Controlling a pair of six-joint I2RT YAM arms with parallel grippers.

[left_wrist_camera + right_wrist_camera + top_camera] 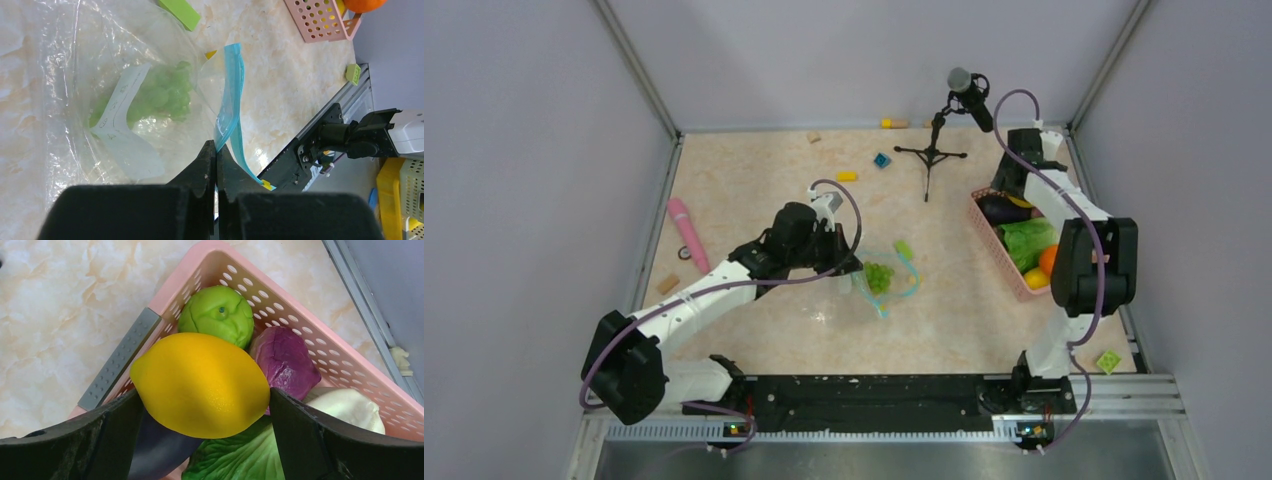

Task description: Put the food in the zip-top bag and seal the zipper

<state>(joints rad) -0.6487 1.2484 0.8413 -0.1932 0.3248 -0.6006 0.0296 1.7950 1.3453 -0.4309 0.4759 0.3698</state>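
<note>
1 zip-top bag (886, 278) lies mid-table (754, 190), w/ 1 green grape-like bunch (162, 95) seen inside it beside 1 white label (120, 130). 1 pink basket (175, 282) is set at the right side. In the right wrist view 5 pcs of food are counted in or over it: 1 lemon (200, 382), 1 lime (217, 315), 1 purple piece (285, 360), 1 leafy green piece (235, 457) with a white stalk end and 1 dark eggplant (160, 450). In the top view are shown 1 orange (1048, 260) and 1 more yellow piece (1036, 278) at the basket's near end, plus 1 mic stand (934, 150), 1 pink cylinder (688, 233) and 4 small blocks: 1 yellow block (847, 176), 1 blue block (882, 160), 2 green. The zipper (232, 95) is shown clearly only in the left wrist view: the teal strip is bowed up and the mouth looks unsealed. The left gripper (216, 150) is pressed together on the bag's film at the mouth edge, just beside the strip. The right gripper (204, 397) is set wide w/ the lemon pinched between, both fingers (115, 440) touching it; this contact is hidden in the top view. The left arm (694, 300) is stretched fwd and low toward the centre; the right arm (1064, 205) is folded, its forearm reaching to the basket's far end.
</note>
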